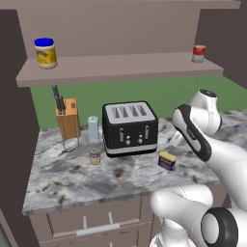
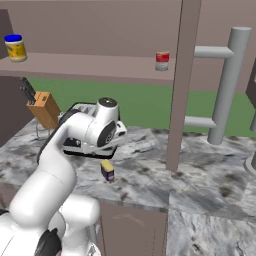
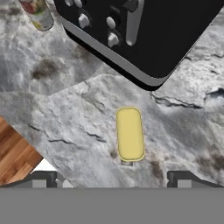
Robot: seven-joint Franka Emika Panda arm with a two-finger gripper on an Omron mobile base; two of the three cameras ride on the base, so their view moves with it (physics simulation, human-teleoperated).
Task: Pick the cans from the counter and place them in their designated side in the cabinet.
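The boxy dark-blue can (image 1: 167,160) with its yellow label lies on the marbled counter (image 1: 72,181), in front of the toaster's right corner. From above, its yellow top (image 3: 130,133) sits between and just ahead of my open gripper (image 3: 113,179), which hovers over it with nothing between the fingertips (image 3: 43,179). The short round can (image 1: 95,156) with a tan-and-red label stands left of the toaster, also seen at the edge of the hand view (image 3: 37,13). The cabinet shelf (image 1: 120,67) runs above the counter. The boxy can (image 2: 107,170) also shows below my arm.
A black toaster (image 1: 129,128) stands mid-counter, with a knife block (image 1: 67,118) and a small carton (image 1: 93,129) to its left. On the shelf a yellow jar (image 1: 45,53) sits at the left and a red-and-white can (image 1: 198,53) at the right. A cabinet upright (image 2: 179,85) rises right of my arm.
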